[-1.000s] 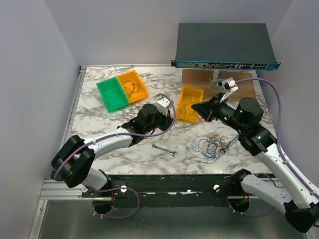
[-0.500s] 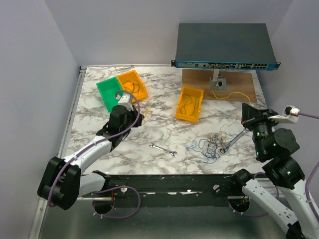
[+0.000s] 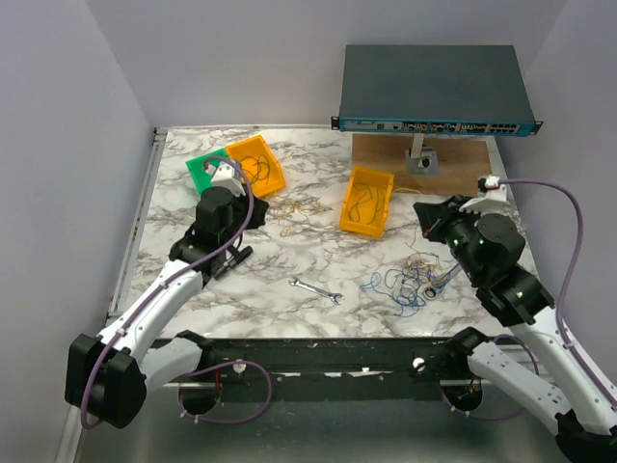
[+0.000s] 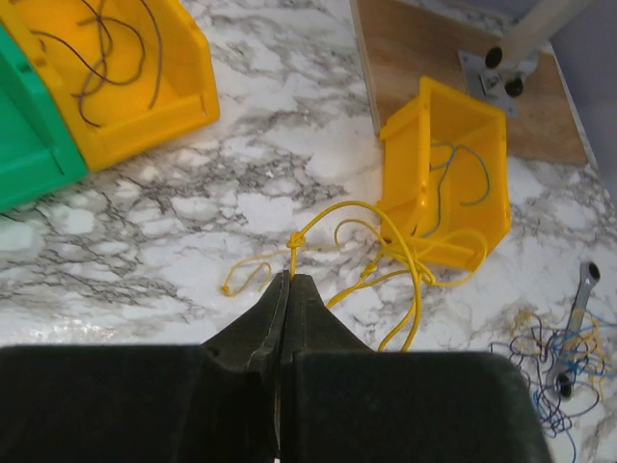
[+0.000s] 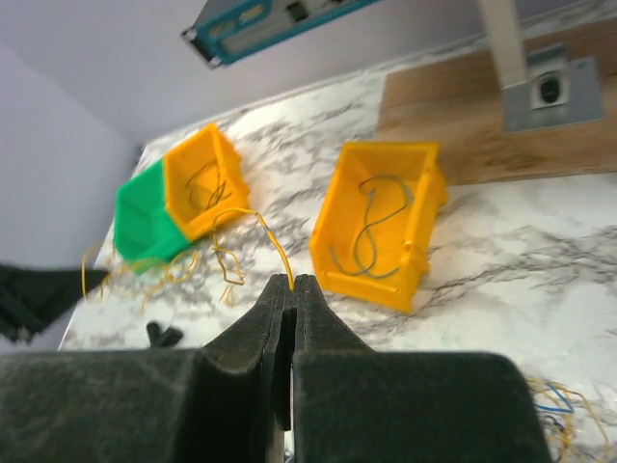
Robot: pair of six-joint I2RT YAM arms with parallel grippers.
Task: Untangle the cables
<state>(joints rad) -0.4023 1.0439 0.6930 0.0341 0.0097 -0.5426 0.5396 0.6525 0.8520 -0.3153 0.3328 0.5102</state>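
The cables are thin loopy wires. A blue, yellow and brown tangle (image 3: 410,280) lies on the marble near the front right, also visible in the left wrist view as the tangle (image 4: 554,362). One yellow cable (image 4: 294,238) is drawn out of it and loops past the yellow bin. My left gripper (image 4: 289,278) is shut on one part of it, raised near the left bins (image 3: 234,258). My right gripper (image 5: 293,280) (image 3: 424,214) is shut on another stretch of the yellow cable (image 5: 273,239), just right of the yellow bin.
A yellow bin (image 3: 368,201) holds a dark wire. An orange bin (image 3: 262,164) and a green bin (image 3: 201,172) stand at the back left. One silver wrench (image 3: 316,290) lies at the front centre, another (image 4: 578,299) in the tangle. A network switch (image 3: 434,87) stands on a wooden board (image 3: 468,159).
My left gripper has swung from beside the yellow bin out to the left bins. My right gripper pulled away to the right, then came back toward the yellow bin.
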